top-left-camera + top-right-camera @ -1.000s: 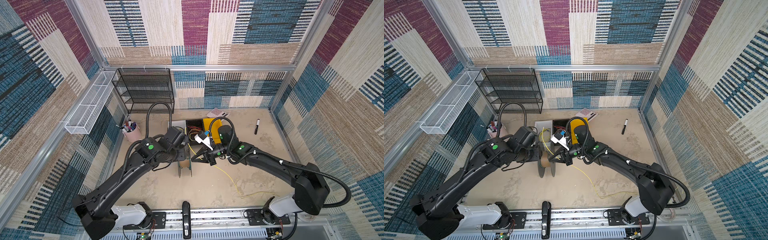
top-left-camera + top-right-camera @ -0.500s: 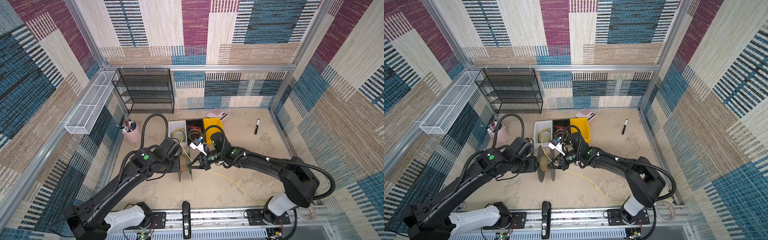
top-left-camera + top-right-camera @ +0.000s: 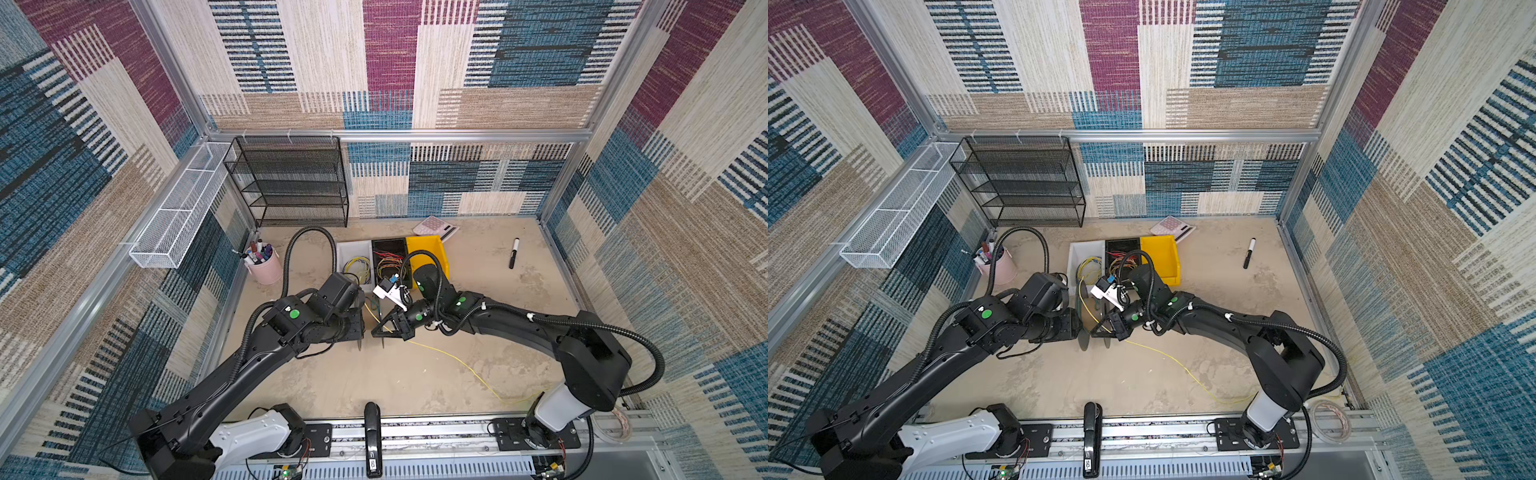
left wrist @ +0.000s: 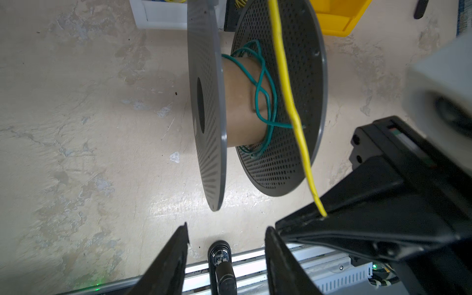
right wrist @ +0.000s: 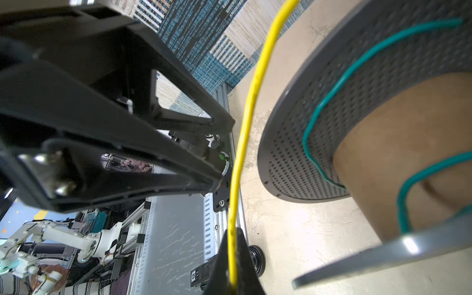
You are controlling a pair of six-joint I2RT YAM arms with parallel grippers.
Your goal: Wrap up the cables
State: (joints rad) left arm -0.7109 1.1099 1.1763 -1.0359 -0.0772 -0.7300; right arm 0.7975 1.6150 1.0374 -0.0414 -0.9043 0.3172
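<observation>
A: What is laid out at the largest scale?

B: A sandy counter [image 3: 415, 386] is seen, with a black mesh rack [image 3: 291, 183] set against the far wall, left of centre. Three bins are lined up side by side in the middle: a white bin [image 3: 353, 251], a black bin [image 3: 388, 245] and a yellow bin [image 3: 430, 249].

A: And on the near side of the bins?

B: A grey spool [image 4: 207, 102] is stood on its flange edges between the two arms.

A: How are the end effectors held?

B: The left end effector [image 4: 227, 245] is held fairly wide, with nothing between its fingers and the spool just beyond them. The right end effector [image 5: 233, 278] is closed narrowly on the yellow wire [image 5: 245, 127].

A: Where is that wire laid?

B: From the pinch it is led close past one flange toward the bins; whether the flange is touched cannot be told. On the other side it is trailed across the counter to the near right, by the right arm's base. A green wire [image 4: 265, 89] is looped loosely round the cardboard core.
</observation>
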